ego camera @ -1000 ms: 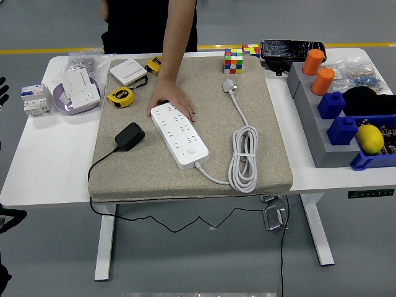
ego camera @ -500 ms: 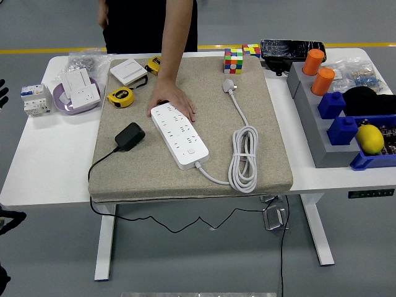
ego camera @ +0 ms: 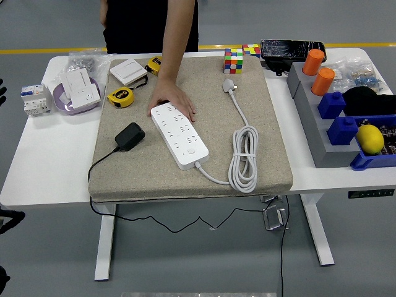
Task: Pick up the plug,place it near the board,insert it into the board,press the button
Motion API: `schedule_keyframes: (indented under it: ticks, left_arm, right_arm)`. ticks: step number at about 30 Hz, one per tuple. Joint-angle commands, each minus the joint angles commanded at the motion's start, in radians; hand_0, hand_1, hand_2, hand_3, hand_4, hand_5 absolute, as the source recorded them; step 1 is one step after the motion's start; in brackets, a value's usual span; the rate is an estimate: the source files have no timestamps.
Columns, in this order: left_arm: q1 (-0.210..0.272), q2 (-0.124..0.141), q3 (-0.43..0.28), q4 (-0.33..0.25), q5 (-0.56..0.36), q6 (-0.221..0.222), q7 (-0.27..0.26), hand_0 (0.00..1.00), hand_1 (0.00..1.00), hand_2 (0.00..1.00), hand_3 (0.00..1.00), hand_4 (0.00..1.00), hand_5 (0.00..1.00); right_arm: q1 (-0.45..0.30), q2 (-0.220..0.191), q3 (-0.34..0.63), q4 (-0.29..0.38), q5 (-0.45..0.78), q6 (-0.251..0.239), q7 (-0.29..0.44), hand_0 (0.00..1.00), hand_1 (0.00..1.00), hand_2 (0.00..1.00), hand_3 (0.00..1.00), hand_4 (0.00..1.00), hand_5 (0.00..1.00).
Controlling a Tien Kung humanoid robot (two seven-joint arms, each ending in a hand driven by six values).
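A black plug (ego camera: 130, 136) is lying unplugged on the beige mat (ego camera: 260, 124) near its left edge, just beside the white board (ego camera: 180, 135), its cord trailing off the front-left corner; this is fitting either a plug awaiting pickup or 1 already set near the board. A person's hand (ego camera: 174, 99) is pressing flat on the board's far end, steadying it. Insertion is likely calling for the prongs to be squared over 1 socket and pushed straight down, with the board held. Only dark slivers of the robot's left hand (ego camera: 3, 90) are showing at the picture's left margin, so its grip cannot be told; the right hand is lying outside the view. The plug's prongs are facing away, unseen.
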Motion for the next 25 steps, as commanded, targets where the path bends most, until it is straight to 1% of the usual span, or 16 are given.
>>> schedule_keyframes:
  ticks: [6, 13, 17, 18, 21, 25]
  left_arm:
    - [0.006, 0.0, 0.006, -0.006, 0.015, -0.002, 0.003, 0.824, 0.785, 0.762, 0.772, 0.998, 0.998]
    - [-0.01, 0.0, 0.007, -0.016, 0.032, -0.001, 0.003, 0.824, 0.788, 0.763, 0.772, 0.998, 0.998]
    - [-0.014, 0.0, 0.017, -0.016, 0.055, -0.001, 0.005, 0.824, 0.788, 0.763, 0.772, 0.998, 0.998]
    - [-0.018, 0.0, 0.027, -0.013, 0.064, -0.002, 0.006, 0.834, 0.811, 0.775, 0.779, 0.998, 0.919]
    - [-0.022, 0.0, 0.046, -0.015, 0.105, -0.007, 0.01, 0.834, 0.811, 0.775, 0.779, 0.998, 0.919]
    - [-0.024, 0.0, 0.064, -0.025, 0.201, -0.028, 0.021, 0.834, 0.811, 0.775, 0.779, 0.998, 0.919]
  right_arm:
    - [-0.006, -0.001, -0.012, -0.012, 0.012, 0.014, -0.007, 0.959, 0.914, 0.85, 0.854, 0.998, 0.804]
    - [0.004, 0.002, 0.001, -0.004, 0.007, 0.013, -0.006, 0.961, 0.913, 0.85, 0.853, 0.998, 0.81]
    - [0.015, -0.001, -0.004, -0.011, 0.027, 0.013, -0.006, 0.961, 0.913, 0.85, 0.853, 0.998, 0.81]
    - [0.017, -0.001, 0.0, -0.012, 0.028, 0.012, -0.005, 0.961, 0.913, 0.847, 0.851, 0.998, 0.813]
    - [0.018, -0.002, 0.006, -0.009, 0.022, 0.012, -0.004, 0.961, 0.913, 0.847, 0.851, 0.998, 0.813]
    - [0.004, -0.002, 0.024, -0.003, 0.011, 0.008, -0.001, 0.961, 0.913, 0.847, 0.851, 0.998, 0.813]
